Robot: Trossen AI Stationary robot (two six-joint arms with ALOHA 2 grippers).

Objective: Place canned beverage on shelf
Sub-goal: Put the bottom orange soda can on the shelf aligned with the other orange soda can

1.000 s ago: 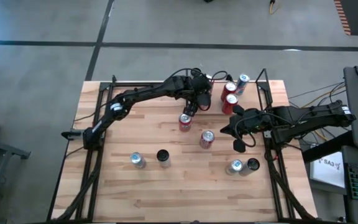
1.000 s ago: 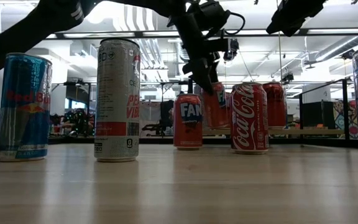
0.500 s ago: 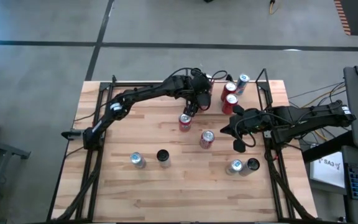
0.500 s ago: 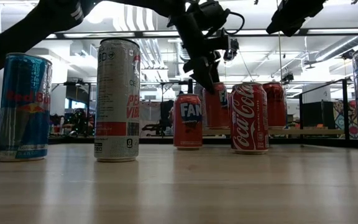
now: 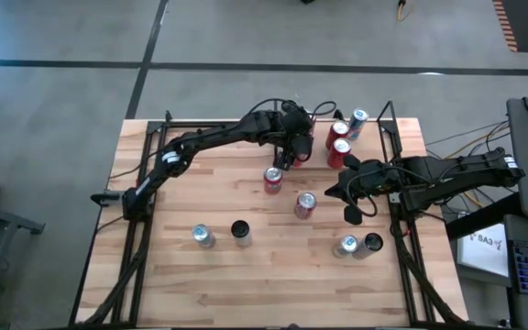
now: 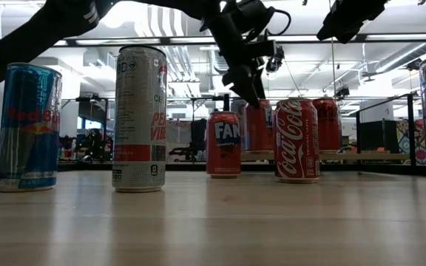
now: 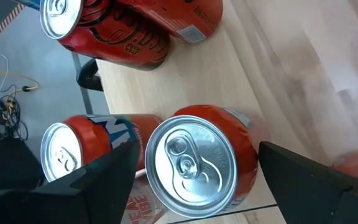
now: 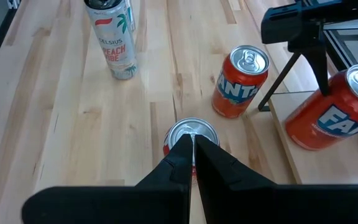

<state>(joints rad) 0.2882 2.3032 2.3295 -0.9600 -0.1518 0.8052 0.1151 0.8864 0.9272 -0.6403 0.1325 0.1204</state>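
Observation:
The shelf [image 5: 374, 151] is a light-wood board with black rods and posts at the table's far right. Red and orange cans [image 5: 339, 145] stand on it. My left gripper [image 5: 289, 158] is open at the shelf's left end. In the left wrist view [image 7: 197, 148] its fingers stand on either side of an upright orange can's top [image 7: 191, 163]. That can rests by its base on the shelf board [image 7: 278, 81] and also shows in the low view [image 6: 259, 127]. My right gripper [image 5: 351, 215] is shut, hovering above a Coca-Cola can [image 8: 191, 129] on the table.
An orange Fanta can [image 5: 273, 180] and the Coca-Cola can [image 5: 305, 204] stand mid-table. A Red Bull can [image 6: 26, 125] and a tall white can [image 6: 140, 118] stand near left. A Celsius can [image 8: 114, 37] and a dark can [image 5: 371, 243] stand near right.
My left gripper has moved a little up and toward the table's right edge over the orange can on the shelf. The can has come upright in its place.

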